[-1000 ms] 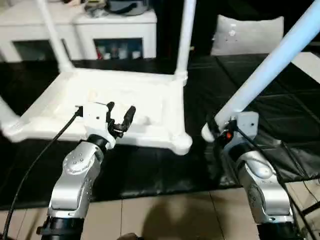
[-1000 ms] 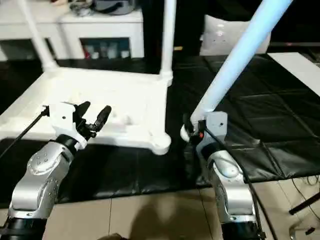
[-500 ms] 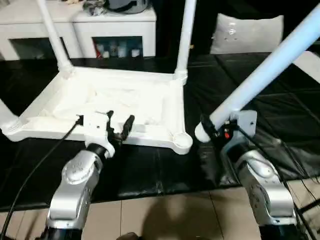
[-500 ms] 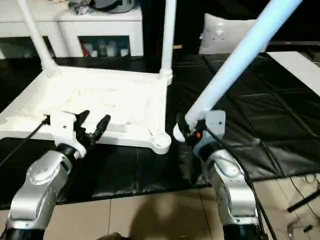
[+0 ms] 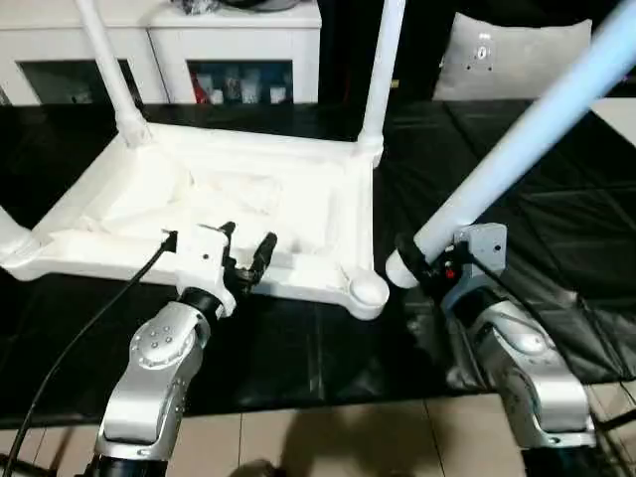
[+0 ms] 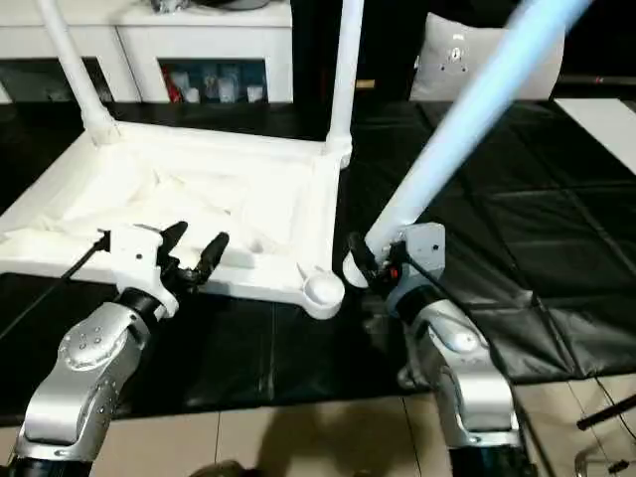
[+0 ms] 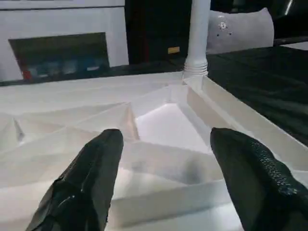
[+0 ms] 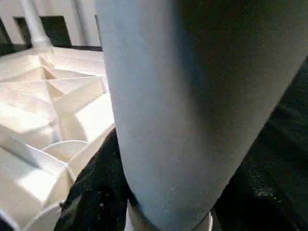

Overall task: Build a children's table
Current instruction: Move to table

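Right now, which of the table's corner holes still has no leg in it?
The near right corner socket of the tabletop, an open round cup. The two far corners have legs standing upright in them. The right gripper holds the tilted leg just beside it.

Left gripper (image 5: 245,257) reaches forward, its 2 fingers (image 7: 86,180) spread; right gripper (image 5: 415,266) clamps shut.

corner socket (image 5: 366,289): open | upright legs (image 5: 383,70): block far corners
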Tool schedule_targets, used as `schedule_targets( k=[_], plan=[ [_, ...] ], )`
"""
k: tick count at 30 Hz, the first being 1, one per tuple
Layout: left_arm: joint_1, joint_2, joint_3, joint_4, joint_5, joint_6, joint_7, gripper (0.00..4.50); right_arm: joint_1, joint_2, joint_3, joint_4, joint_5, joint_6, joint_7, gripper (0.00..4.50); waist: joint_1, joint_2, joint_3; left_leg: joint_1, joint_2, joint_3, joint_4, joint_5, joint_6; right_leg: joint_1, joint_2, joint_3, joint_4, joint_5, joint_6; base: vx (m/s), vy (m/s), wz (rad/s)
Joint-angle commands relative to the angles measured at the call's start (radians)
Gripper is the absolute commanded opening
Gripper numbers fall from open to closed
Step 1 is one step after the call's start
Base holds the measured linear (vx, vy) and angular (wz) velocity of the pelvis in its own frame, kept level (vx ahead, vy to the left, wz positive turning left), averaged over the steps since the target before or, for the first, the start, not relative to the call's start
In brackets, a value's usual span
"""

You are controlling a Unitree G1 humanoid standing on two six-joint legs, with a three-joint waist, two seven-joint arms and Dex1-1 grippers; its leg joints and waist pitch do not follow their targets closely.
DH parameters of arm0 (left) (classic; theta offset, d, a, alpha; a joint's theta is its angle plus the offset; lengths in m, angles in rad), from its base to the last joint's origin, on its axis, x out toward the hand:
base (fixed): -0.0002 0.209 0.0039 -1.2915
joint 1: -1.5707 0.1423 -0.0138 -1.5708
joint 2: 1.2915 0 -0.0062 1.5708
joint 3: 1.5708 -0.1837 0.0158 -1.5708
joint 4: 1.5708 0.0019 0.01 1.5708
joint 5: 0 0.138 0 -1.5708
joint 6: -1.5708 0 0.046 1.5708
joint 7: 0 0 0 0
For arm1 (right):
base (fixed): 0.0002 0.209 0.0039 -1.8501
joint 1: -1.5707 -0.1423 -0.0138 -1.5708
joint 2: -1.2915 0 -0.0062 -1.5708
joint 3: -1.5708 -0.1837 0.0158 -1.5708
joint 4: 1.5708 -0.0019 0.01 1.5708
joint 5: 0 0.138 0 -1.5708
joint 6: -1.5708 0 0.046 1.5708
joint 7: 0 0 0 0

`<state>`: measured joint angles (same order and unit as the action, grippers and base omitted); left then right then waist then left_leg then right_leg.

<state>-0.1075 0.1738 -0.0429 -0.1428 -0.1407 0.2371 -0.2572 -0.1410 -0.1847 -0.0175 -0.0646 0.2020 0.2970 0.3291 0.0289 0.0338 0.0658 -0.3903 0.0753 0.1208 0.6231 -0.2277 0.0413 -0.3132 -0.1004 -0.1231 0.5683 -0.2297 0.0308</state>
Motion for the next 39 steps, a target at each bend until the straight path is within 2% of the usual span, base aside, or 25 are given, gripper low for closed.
schedule_targets(
  k=[1,3,4,5,6,8,10,11,12,13,14,15,17,18,19,20,21,22,23,24,25,28,31,34,39],
  plan=[
    [0.003,0.006,-0.003,-0.013,0.010,0.011,-0.004,3.42,-0.012,0.007,-0.007,-0.010,0.006,-0.011,-0.002,1.87,0.012,0.016,-0.036,-0.034,0.109,-0.064,-0.071,-0.293,0.053,0.112,-0.155,0.021,-0.142,-0.623,-0.106,0.054,0.000,0.52],
    [0.002,0.008,-0.010,-0.010,0.012,0.012,-0.007,3.42,-0.008,0.009,-0.012,-0.012,0.009,-0.017,-0.002,1.87,-0.001,0.034,-0.041,-0.008,0.096,-0.093,-0.118,-0.330,0.048,0.109,-0.065,-0.021,-0.103,-0.507,-0.098,0.074,0.009,0.51],
    [0.001,0.009,-0.012,-0.009,0.013,0.011,-0.010,3.42,-0.004,0.007,-0.009,-0.014,0.004,-0.027,-0.003,1.87,-0.050,0.053,-0.062,0.118,0.117,-0.177,-0.136,-0.330,0.095,0.024,0.026,-0.019,-0.009,-0.305,-0.092,0.140,0.019,0.48],
    [0.000,0.009,-0.015,-0.007,0.013,0.011,-0.013,3.42,0.001,0.015,-0.018,-0.016,0.021,-0.028,-0.006,1.87,-0.058,0.051,-0.066,0.198,0.175,-0.204,-0.106,-0.262,0.150,-0.072,0.034,0.039,0.074,-0.164,-0.069,0.151,0.014,0.40],
    [0.000,0.009,-0.016,-0.007,0.013,0.011,-0.015,3.42,0.004,0.022,-0.025,-0.017,0.034,-0.028,-0.009,1.87,-0.037,0.041,-0.044,0.142,0.178,-0.175,-0.126,-0.223,0.159,-0.074,0.034,0.057,0.122,-0.094,-0.018,0.151,0.014,0.40],
    [-0.004,0.007,-0.017,-0.004,0.011,0.012,-0.017,3.42,0.009,0.023,-0.029,-0.020,0.036,-0.024,-0.015,1.87,-0.031,0.030,-0.037,0.119,0.152,-0.143,-0.151,-0.241,0.170,-0.082,0.028,0.066,0.121,-0.020,0.004,0.083,-0.022,0.11],
    [-0.007,0.006,-0.019,-0.003,0.008,0.013,-0.020,3.42,0.012,0.024,-0.029,-0.023,0.028,-0.024,-0.018,1.87,-0.032,-0.011,-0.046,0.111,0.099,-0.116,-0.135,-0.323,0.147,-0.050,-0.024,0.117,0.018,0.007,-0.019,0.073,-0.057,0.01],
    [-0.008,0.006,-0.021,-0.003,0.006,0.013,-0.022,3.42,0.013,0.025,-0.030,-0.023,0.025,-0.026,-0.018,1.87,-0.003,-0.058,-0.055,0.049,0.031,-0.055,-0.031,-0.288,0.115,0.035,-0.125,0.220,-0.071,-0.179,-0.059,0.090,-0.105,0.01],
    [-0.008,0.006,-0.022,-0.003,0.005,0.014,-0.023,3.42,0.014,0.025,-0.030,-0.023,0.023,-0.028,-0.018,1.87,0.010,-0.053,-0.051,0.023,0.025,-0.049,0.046,-0.213,0.105,0.065,-0.183,0.255,-0.102,-0.325,-0.109,0.090,-0.105,0.01],
    [-0.008,0.006,-0.023,-0.003,0.005,0.014,-0.023,3.42,0.016,0.026,-0.030,-0.024,0.020,-0.030,-0.017,1.87,0.018,-0.037,-0.059,-0.018,0.038,-0.058,0.084,-0.096,0.054,0.094,-0.183,0.257,-0.094,-0.428,-0.191,0.097,-0.093,-0.06],
    [-0.009,0.007,-0.027,-0.001,0.004,0.011,-0.029,3.42,0.018,0.026,-0.030,-0.025,0.015,-0.034,-0.020,1.87,0.024,-0.033,-0.052,-0.052,0.042,-0.061,0.088,-0.031,0.019,0.105,-0.144,0.225,-0.084,-0.418,-0.249,0.092,-0.049,-0.12],
    [-0.011,0.010,-0.032,0.004,0.005,0.009,-0.036,3.42,0.021,0.027,-0.030,-0.025,0.009,-0.041,-0.025,1.87,0.028,-0.026,-0.053,-0.052,0.046,-0.058,0.078,-0.007,0.007,0.099,-0.121,0.209,-0.082,-0.387,-0.278,0.092,-0.049,-0.12],
    [-0.021,0.018,-0.042,0.016,-0.004,0.004,-0.067,3.42,0.023,0.018,-0.030,-0.023,-0.020,-0.079,-0.042,1.87,0.023,0.022,-0.064,-0.009,0.092,-0.033,-0.055,0.142,0.016,0.045,-0.006,0.109,-0.044,-0.208,-0.271,0.082,0.034,0.02],
    [-0.029,0.024,-0.047,0.024,-0.006,0.001,-0.086,3.42,0.022,0.004,-0.025,-0.018,-0.054,-0.118,-0.060,1.87,0.012,0.033,-0.072,0.008,0.119,-0.050,-0.060,0.186,0.042,0.019,0.024,0.094,-0.006,-0.106,-0.234,0.087,0.067,0.03],
    [-0.040,0.030,-0.049,0.037,-0.003,-0.009,-0.100,3.42,0.024,-0.011,-0.022,-0.017,-0.074,-0.157,-0.059,1.87,-0.014,0.047,-0.103,0.093,0.169,-0.109,-0.042,0.411,0.129,-0.040,0.032,0.079,0.064,0.079,-0.191,0.120,0.095,-0.04],
    [-0.055,0.035,-0.045,0.053,-0.008,-0.017,-0.113,3.42,0.027,0.001,-0.041,-0.032,0.003,-0.134,-0.007,1.87,-0.007,0.041,-0.098,0.097,0.179,-0.119,-0.017,0.615,0.189,-0.071,0.006,0.102,0.062,0.171,-0.162,0.091,0.080,0.01],
    [-0.055,0.035,-0.045,0.053,-0.008,-0.017,-0.113,3.42,0.027,0.001,-0.041,-0.032,0.003,-0.134,-0.007,1.87,-0.002,0.034,-0.098,0.083,0.170,-0.108,-0.006,0.675,0.192,-0.066,-0.012,0.115,0.054,0.233,-0.165,0.091,0.080,0.01],
    [-0.066,0.038,-0.043,0.066,-0.012,-0.028,-0.128,3.42,0.024,0.007,-0.053,-0.036,0.036,-0.104,0.005,1.87,0.013,0.022,-0.098,0.044,0.125,-0.072,0.002,0.669,0.149,-0.039,-0.024,0.125,0.046,0.343,-0.192,0.026,0.061,0.01],
    [-0.066,0.038,-0.043,0.066,-0.012,-0.028,-0.128,3.42,0.024,0.007,-0.053,-0.036,0.036,-0.104,0.005,1.87,0.023,0.017,-0.110,0.020,0.100,-0.053,-0.004,0.614,0.108,-0.009,-0.020,0.124,0.060,0.445,-0.204,0.000,0.000,0.00],
    [-0.086,0.050,-0.044,0.091,-0.014,-0.038,-0.150,3.42,0.020,0.002,-0.061,-0.040,0.049,-0.081,0.012,1.87,0.028,0.015,-0.099,0.012,0.104,-0.044,-0.018,0.462,0.069,-0.013,-0.022,0.122,0.048,0.405,-0.218,0.000,0.000,0.00],
    [-0.119,0.074,-0.050,0.132,-0.021,-0.059,-0.201,3.42,0.014,-0.007,-0.072,-0.035,0.064,-0.062,0.026,1.87,0.032,0.018,-0.086,0.008,0.110,-0.036,-0.035,0.253,0.034,-0.014,-0.026,0.124,0.033,0.270,-0.235,-0.066,0.008,-0.04],
    [-0.151,0.103,-0.058,0.169,-0.043,-0.064,-0.284,3.42,0.008,-0.017,-0.073,-0.028,0.094,-0.057,0.057,1.87,0.030,0.017,-0.070,0.016,0.124,-0.035,-0.069,-0.094,-0.029,-0.011,-0.036,0.132,0.010,0.008,-0.263,-0.080,-0.012,-0.03],
    [-0.182,0.159,-0.100,0.202,-0.042,-0.069,-0.412,3.42,-0.008,-0.038,-0.059,-0.010,0.066,-0.087,0.062,1.87,0.025,0.010,-0.053,0.028,0.126,-0.020,-0.093,-0.302,-0.093,-0.021,-0.042,0.144,-0.020,-0.289,-0.222,-0.082,-0.028,-0.03],
    [-0.199,0.194,-0.136,0.227,-0.030,-0.072,-0.490,3.42,-0.019,-0.051,-0.052,0.000,0.066,-0.087,0.085,1.87,0.026,0.004,-0.055,0.027,0.126,-0.013,-0.103,-0.285,-0.108,-0.026,-0.042,0.153,-0.030,-0.364,-0.166,-0.061,-0.029,-0.06],
    [-0.259,0.225,-0.199,0.297,-0.052,-0.078,-0.665,2.94,-0.038,-0.081,-0.055,0.023,0.070,-0.093,0.128,1.87,0.030,0.007,-0.061,0.026,0.127,-0.006,-0.100,-0.229,-0.095,-0.032,-0.037,0.154,-0.028,-0.295,-0.188,0.000,0.000,0.00]
  ],
)
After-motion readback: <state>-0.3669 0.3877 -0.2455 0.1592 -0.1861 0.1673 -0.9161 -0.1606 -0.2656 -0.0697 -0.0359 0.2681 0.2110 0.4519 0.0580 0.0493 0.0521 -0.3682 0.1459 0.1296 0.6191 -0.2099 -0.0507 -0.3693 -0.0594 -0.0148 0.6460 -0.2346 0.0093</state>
